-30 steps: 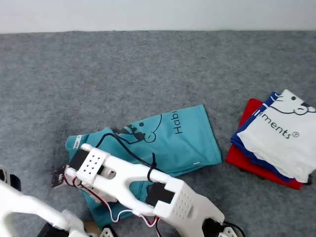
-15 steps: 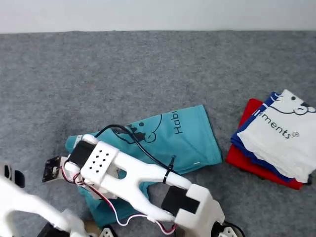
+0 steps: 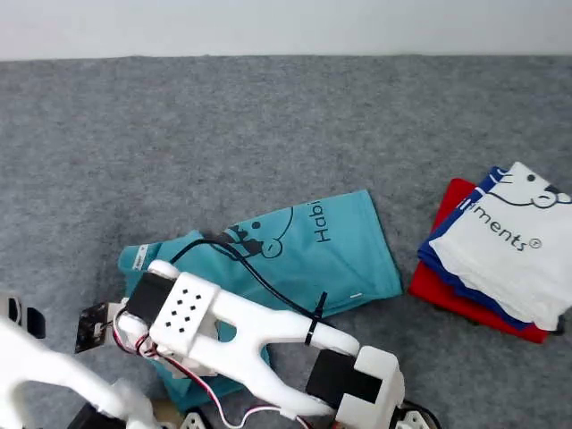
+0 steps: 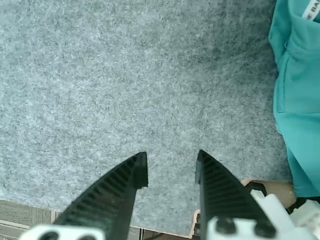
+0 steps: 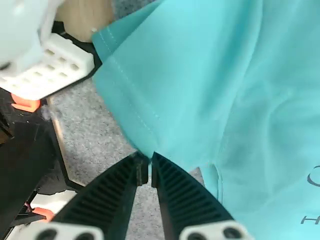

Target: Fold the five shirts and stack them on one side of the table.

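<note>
Elbow swung back edgeward, the white right arm (image 3: 241, 326) is pinching between its jaws the hem of the teal cotton shirt (image 5: 200, 75) on the grey felt desk (image 3: 268, 116), seemingly to fold it, the left arm (image 3: 36, 371) hanging jaws spread beside.

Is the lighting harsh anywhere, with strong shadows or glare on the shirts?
High view: soft, even light, just a thin shadow under the folded stack, no glare on the teal shirt. Left wrist view: the grey mat is evenly lit below the open fingers.
</note>
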Motion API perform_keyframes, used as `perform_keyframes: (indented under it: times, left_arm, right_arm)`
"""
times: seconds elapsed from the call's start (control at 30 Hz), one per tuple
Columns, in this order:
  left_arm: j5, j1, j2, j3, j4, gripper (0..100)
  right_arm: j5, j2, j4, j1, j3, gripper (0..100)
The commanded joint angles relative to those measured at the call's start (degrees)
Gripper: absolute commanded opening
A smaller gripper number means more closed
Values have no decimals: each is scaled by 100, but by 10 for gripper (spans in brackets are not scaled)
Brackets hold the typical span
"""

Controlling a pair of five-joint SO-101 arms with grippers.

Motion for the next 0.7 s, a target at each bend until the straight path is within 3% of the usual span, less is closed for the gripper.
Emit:
perform_keyframes:
  times: [0.0,0.27,0.67]
  left_arm:
    - [-9,26,-193,-57,-88,167]
    - [-9,26,-193,-57,-88,167]
    - [-9,35,-193,-48,-97,167]
  right_arm:
    - [35,-365,215,57,-79,10]
    - [62,-462,136,224,-123,10]
    - [79,488,-505,1578,-1319,10]
